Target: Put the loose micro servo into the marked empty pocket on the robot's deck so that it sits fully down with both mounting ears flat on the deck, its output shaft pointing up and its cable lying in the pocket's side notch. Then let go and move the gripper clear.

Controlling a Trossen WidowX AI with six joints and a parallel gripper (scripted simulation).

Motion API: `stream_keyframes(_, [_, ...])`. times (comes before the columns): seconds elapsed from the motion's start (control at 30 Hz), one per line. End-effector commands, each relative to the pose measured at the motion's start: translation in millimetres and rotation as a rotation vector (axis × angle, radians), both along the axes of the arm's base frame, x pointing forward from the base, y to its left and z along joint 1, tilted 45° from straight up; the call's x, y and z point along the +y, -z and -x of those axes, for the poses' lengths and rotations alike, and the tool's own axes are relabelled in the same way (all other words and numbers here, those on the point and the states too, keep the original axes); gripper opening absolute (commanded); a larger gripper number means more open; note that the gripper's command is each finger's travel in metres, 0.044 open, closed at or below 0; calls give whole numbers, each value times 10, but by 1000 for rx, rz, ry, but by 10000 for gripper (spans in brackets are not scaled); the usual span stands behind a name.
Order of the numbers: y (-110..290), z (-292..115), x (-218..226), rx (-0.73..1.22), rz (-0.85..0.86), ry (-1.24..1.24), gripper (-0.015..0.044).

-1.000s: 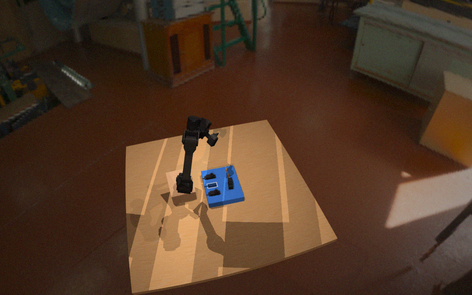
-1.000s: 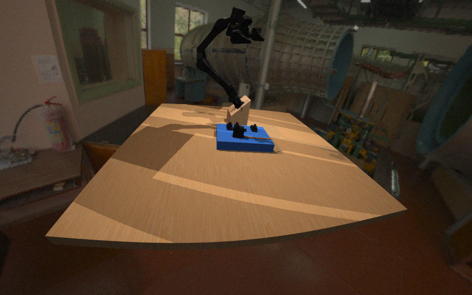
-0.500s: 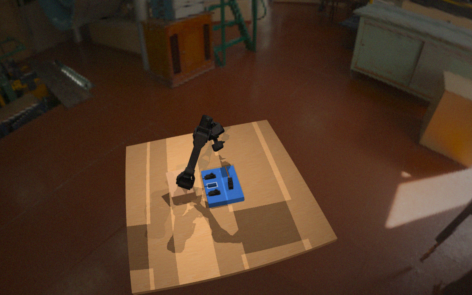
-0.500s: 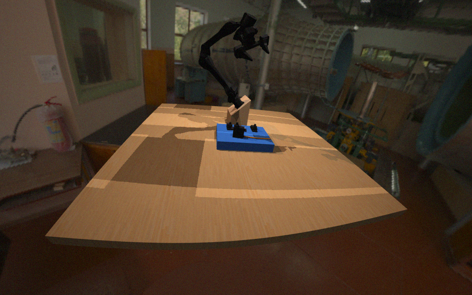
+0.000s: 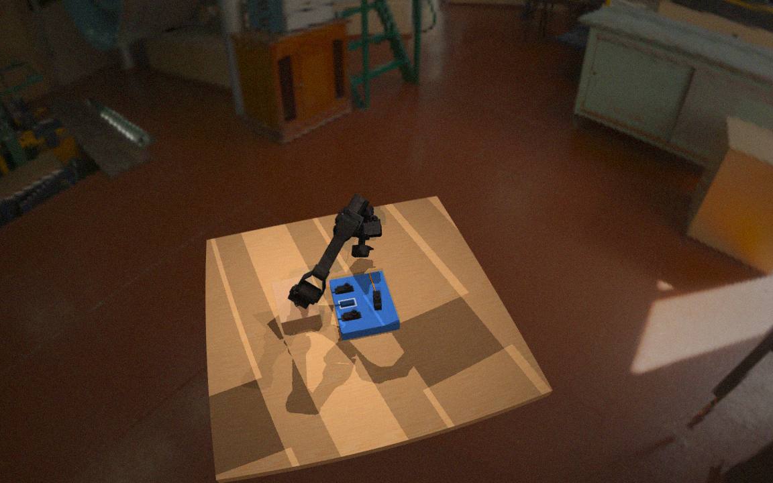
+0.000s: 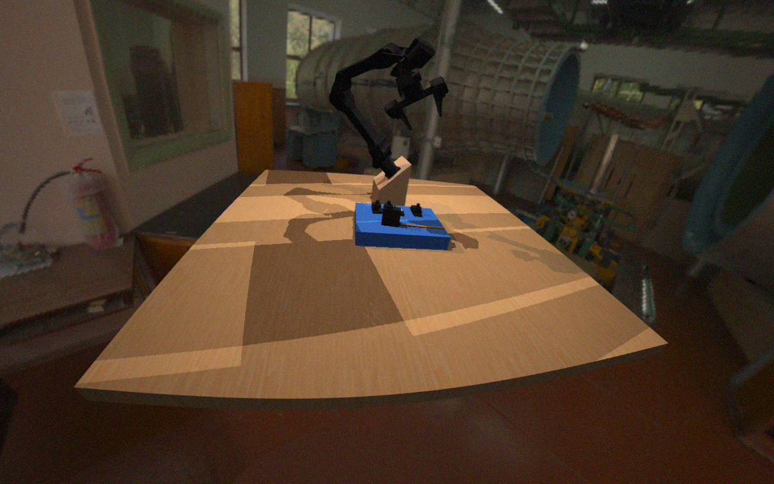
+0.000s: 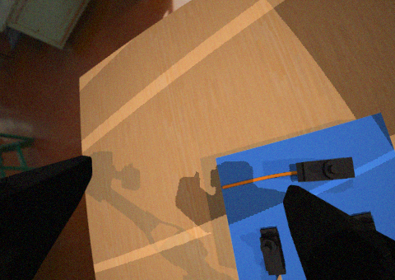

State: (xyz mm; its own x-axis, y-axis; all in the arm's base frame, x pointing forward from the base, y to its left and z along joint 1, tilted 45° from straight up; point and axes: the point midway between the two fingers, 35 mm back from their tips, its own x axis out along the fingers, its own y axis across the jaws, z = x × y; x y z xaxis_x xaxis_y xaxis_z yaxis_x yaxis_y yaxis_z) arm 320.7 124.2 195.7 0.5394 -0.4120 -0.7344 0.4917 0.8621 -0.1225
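The blue deck point(image 5: 371, 325) point(image 6: 398, 238) point(image 7: 258, 211) lies on the wooden table point(image 5: 377, 408) point(image 6: 318, 337) point(image 7: 192, 99). The loose black micro servo point(image 5: 377, 298) point(image 6: 391, 215) point(image 7: 324, 170) lies on the deck's top, apart from any pocket, with its orange cable point(image 5: 372, 280) point(image 6: 421, 224) point(image 7: 258, 180) stretched out along the deck. The marked pocket's white outline point(image 5: 346, 298) sits between two seated servos point(image 5: 341, 288) point(image 5: 350, 314). My gripper point(image 5: 365, 239) point(image 6: 418, 111) point(image 7: 191, 181) is open and empty, high above the deck's far end. In the wrist view my right finger hides the pocket.
A seated servo point(image 7: 271, 249) shows near the deck's edge in the wrist view. The arm's base stands on a tan wedge block point(image 6: 392, 180) just behind the deck. The table's edges drop to a red floor; workshop furniture stands far off.
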Motion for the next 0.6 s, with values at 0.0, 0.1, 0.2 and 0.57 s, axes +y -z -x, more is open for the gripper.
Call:
stream_keyframes(0.0, [178,-63,-226,-10,-27,159,440])
stream_keyframes(0.1, [280,-94,-364,-23,-46,260,440])
stream_keyframes(0.2, [383,-113,-507,-35,-59,359,440])
stream_keyframes(0.57, [739,-114,-1005,-96,-98,712,440])
